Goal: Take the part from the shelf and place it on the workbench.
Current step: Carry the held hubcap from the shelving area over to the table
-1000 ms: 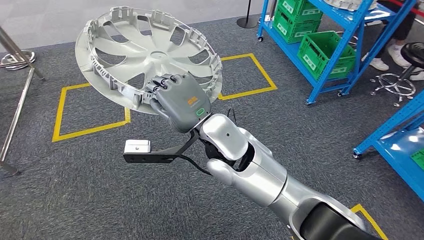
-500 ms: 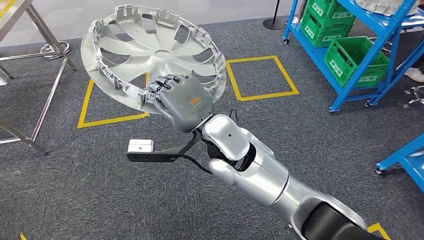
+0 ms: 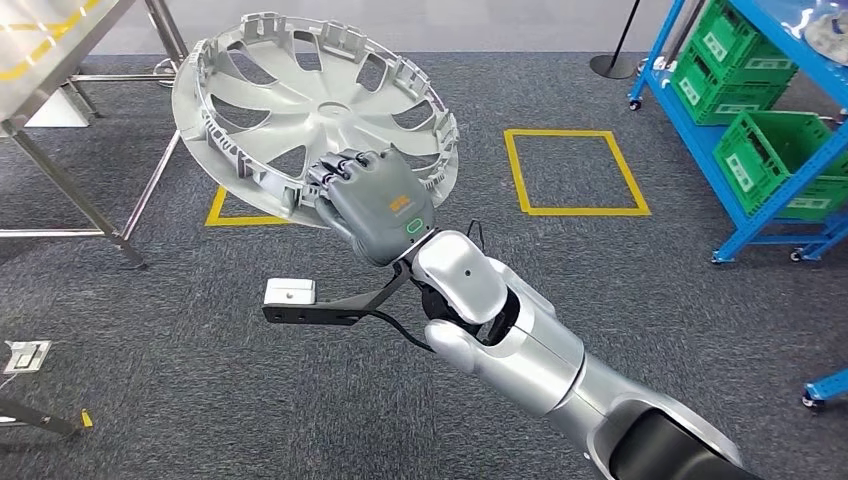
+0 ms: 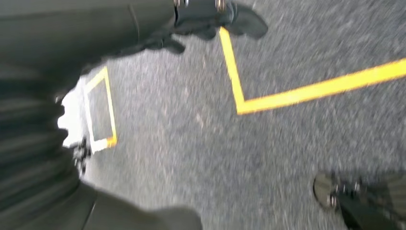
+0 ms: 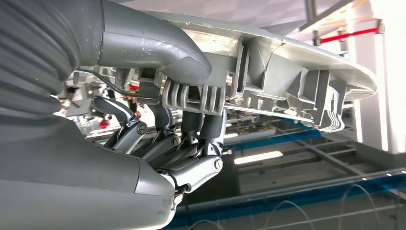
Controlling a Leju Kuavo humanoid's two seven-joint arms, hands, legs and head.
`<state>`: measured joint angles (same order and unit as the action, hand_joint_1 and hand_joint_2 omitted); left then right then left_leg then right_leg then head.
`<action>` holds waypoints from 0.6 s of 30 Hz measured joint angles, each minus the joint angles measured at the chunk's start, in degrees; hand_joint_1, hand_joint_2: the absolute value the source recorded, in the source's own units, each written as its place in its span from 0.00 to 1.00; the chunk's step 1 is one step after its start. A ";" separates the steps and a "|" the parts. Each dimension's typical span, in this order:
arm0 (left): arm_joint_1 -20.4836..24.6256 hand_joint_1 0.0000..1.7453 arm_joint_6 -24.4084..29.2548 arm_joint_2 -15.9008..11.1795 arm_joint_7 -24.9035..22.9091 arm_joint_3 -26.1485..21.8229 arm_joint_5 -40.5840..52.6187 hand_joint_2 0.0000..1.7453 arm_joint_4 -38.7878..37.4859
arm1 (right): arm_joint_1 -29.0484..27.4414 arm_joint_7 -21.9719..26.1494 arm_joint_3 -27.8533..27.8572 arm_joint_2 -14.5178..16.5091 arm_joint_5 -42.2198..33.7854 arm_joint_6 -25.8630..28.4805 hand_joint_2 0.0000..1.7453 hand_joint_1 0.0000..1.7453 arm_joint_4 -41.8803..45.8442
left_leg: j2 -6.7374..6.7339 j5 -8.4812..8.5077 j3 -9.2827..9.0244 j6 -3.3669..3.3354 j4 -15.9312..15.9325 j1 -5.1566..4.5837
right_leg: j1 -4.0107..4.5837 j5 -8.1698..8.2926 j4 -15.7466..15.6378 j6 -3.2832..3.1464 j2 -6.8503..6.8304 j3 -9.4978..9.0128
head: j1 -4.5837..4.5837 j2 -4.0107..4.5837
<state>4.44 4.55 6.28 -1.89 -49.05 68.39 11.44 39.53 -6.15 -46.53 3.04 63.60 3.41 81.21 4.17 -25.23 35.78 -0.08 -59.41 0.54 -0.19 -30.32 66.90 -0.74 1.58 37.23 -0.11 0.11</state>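
The part is a silver plastic wheel cover (image 3: 300, 110) with spokes and clips round its rim, held tilted in the air above the grey carpet. My right hand (image 3: 375, 205) grips its near rim. In the right wrist view the thumb (image 5: 153, 48) presses one face of the wheel cover (image 5: 287, 72) and the fingers (image 5: 206, 124) curl under its ribbed edge. The steel workbench (image 3: 60, 60) stands at the upper left, beyond the cover. My left hand (image 4: 28, 124) is a dark blurred shape over the carpet, its fingers unclear.
A blue shelf (image 3: 740, 110) with green crates (image 3: 790, 160) stands at the right. Yellow tape squares (image 3: 575, 170) mark the carpet. The workbench's legs (image 3: 70, 195) slant down at the left. A small floor plate (image 3: 25, 355) lies at the lower left.
The whole picture has shifted right, so the camera has turned left. The workbench has come into sight at the upper left. My right hand still holds the wheel cover the same way.
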 joint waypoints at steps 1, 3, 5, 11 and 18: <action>0.01 0.00 0.00 0.07 0.00 0.00 0.00 1.00 0.00 | 0.02 0.02 0.00 -0.01 0.00 0.00 1.00 1.00 0.01 | 0.55 0.07 0.11 0.21 -0.06 0.00 | 0.05 1.40 -3.60 -0.18 0.97 -1.60 | 0.00 -0.01; 0.01 0.00 0.00 0.15 0.01 0.00 0.00 1.00 0.00 | 0.05 0.08 0.00 -0.02 0.00 0.00 1.00 1.00 0.01 | 1.45 0.31 0.44 0.89 -0.01 0.17 | 0.27 2.26 -6.90 -0.35 2.04 -3.07 | -0.05 -0.01; -0.11 0.00 0.00 0.10 0.00 0.00 0.01 1.00 -0.01 | 0.08 0.08 0.00 -0.01 0.00 0.00 1.00 1.00 0.02 | 2.41 0.71 0.61 1.72 0.44 0.31 | 0.42 2.53 -7.15 -0.67 0.98 -3.21 | -0.10 -0.01; -0.15 0.00 -0.01 0.09 -0.02 0.00 0.02 1.00 -0.07 | 0.17 -0.12 0.00 0.02 0.04 0.01 1.00 1.00 0.06 | -3.19 -5.52 6.89 2.92 -12.20 0.04 | 0.00 3.21 -8.65 -2.00 -2.81 -3.90 | 0.05 -0.01; -0.06 0.00 0.08 -0.04 -0.14 -0.01 -0.35 1.00 -0.06 | 0.45 0.06 0.00 0.04 0.08 -0.10 1.00 1.00 0.05 | -7.20 -0.24 -0.39 2.21 0.19 -0.24 | 0.57 2.26 -7.70 -0.97 -6.26 -3.84 | -0.01 0.00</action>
<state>4.37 4.62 6.25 -2.03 -49.05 68.04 11.38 39.99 -6.09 -46.53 3.08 63.68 3.31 81.26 -3.04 -25.47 35.39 2.13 -59.23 0.31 0.37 -28.05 59.20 -1.72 -4.67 33.39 -0.13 0.11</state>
